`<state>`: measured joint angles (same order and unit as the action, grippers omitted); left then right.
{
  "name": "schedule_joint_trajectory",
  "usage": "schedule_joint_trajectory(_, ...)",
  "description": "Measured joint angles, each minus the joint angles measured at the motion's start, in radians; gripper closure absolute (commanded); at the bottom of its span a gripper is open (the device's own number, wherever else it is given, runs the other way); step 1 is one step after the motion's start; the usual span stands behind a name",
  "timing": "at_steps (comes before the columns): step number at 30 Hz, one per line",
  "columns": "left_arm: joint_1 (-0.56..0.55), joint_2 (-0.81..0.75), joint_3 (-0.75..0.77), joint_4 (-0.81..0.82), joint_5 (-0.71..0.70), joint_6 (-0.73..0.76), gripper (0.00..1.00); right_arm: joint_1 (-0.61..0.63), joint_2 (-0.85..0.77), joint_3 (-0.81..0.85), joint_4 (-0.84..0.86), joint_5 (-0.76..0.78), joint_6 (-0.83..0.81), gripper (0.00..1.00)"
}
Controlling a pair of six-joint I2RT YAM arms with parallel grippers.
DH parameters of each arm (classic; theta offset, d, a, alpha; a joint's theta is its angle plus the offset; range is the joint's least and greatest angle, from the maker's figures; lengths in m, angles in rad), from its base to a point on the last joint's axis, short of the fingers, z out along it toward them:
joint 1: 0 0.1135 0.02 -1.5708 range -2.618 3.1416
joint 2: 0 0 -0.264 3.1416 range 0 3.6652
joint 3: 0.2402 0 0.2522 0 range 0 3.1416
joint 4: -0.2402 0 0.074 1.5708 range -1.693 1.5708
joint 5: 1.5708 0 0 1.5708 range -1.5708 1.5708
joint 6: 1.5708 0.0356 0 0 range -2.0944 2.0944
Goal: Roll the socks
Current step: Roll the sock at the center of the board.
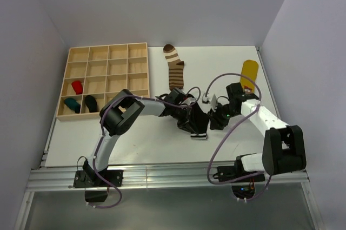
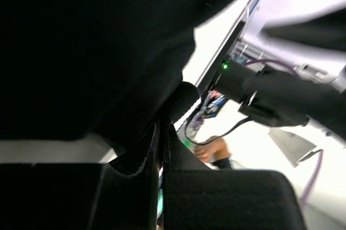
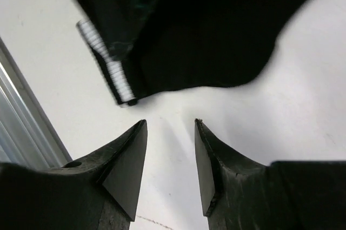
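A wooden organizer [image 1: 127,73] of square compartments sat at the far left of the white desk [image 1: 135,143]. Its near-left compartments (one apiece) held a red bundle [image 1: 77,86], a teal bundle [image 1: 71,104] and a dark bundle [image 1: 91,103].

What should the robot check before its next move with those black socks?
1. Left gripper holding the black socks: ok, it is shut on the fabric.
2. Right gripper open and empty: ok.
3. Sock between the right jaws: not ok. The white-striped cuff and the sock edge lie just ahead of them on the table.
4. Roll neat and tight: cannot tell, it is one dark bunch.
5. Brown-and-cream striped sock and yellow sock out of the way: ok, both lie farther back.
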<state>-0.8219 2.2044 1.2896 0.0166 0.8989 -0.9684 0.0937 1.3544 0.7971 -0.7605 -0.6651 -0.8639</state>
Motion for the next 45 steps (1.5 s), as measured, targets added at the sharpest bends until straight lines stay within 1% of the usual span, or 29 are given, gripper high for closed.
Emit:
schedule_joint_trajectory(4,0.012,0.024,0.035,-0.05,0.003,-0.047,1.0,0.112,-0.066,-0.073,0.047,0.042,-0.011,0.5)
schedule_joint_trajectory(7,0.019,0.048,0.08,-0.09,0.004,-0.051,1.0,0.196,-0.108,-0.11,0.084,0.068,-0.007,0.47)
schedule_joint_trajectory(10,0.022,0.063,0.118,-0.127,0.001,-0.049,1.0,0.254,-0.13,-0.132,0.126,0.085,-0.003,0.46)
schedule_joint_trajectory(14,0.026,0.076,0.15,-0.162,0.001,-0.047,1.0,0.304,-0.131,-0.165,0.174,0.121,0.003,0.46)
schedule_joint_trajectory(19,0.027,0.082,0.159,-0.166,0.002,-0.044,1.0,0.346,-0.131,-0.198,0.216,0.166,0.007,0.46)
schedule_joint_trajectory(25,0.029,0.083,0.158,-0.158,0.006,-0.047,0.97,0.384,-0.114,-0.202,0.258,0.217,0.024,0.46)
schedule_joint_trajectory(27,0.029,0.083,0.158,-0.156,0.007,-0.048,0.96,0.395,-0.102,-0.202,0.266,0.234,0.03,0.48)
schedule_joint_trajectory(30,0.031,0.083,0.156,-0.152,0.01,-0.05,0.96,0.408,-0.082,-0.201,0.28,0.259,0.034,0.6)
schedule_joint_trajectory(31,0.031,0.083,0.155,-0.148,0.013,-0.051,0.94,0.41,-0.075,-0.198,0.287,0.268,0.035,0.7)
schedule_joint_trajectory(32,0.032,0.083,0.153,-0.143,0.013,-0.052,0.94,0.411,-0.066,-0.193,0.292,0.278,0.035,0.75)
schedule_joint_trajectory(33,0.034,0.083,0.15,-0.134,0.015,-0.056,0.93,0.411,-0.058,-0.188,0.295,0.284,0.039,0.77)
schedule_joint_trajectory(36,0.042,0.079,0.123,-0.078,0.025,-0.074,0.88,0.412,-0.042,-0.177,0.295,0.288,0.048,0.81)
schedule_joint_trajectory(40,0.049,0.051,0.043,0.042,0.019,-0.13,0.85,0.393,-0.024,-0.162,0.281,0.267,0.042,0.81)
schedule_joint_trajectory(45,0.054,0.007,-0.058,0.175,-0.022,-0.224,0.83,0.319,0.065,-0.081,0.19,0.162,-0.005,0.81)
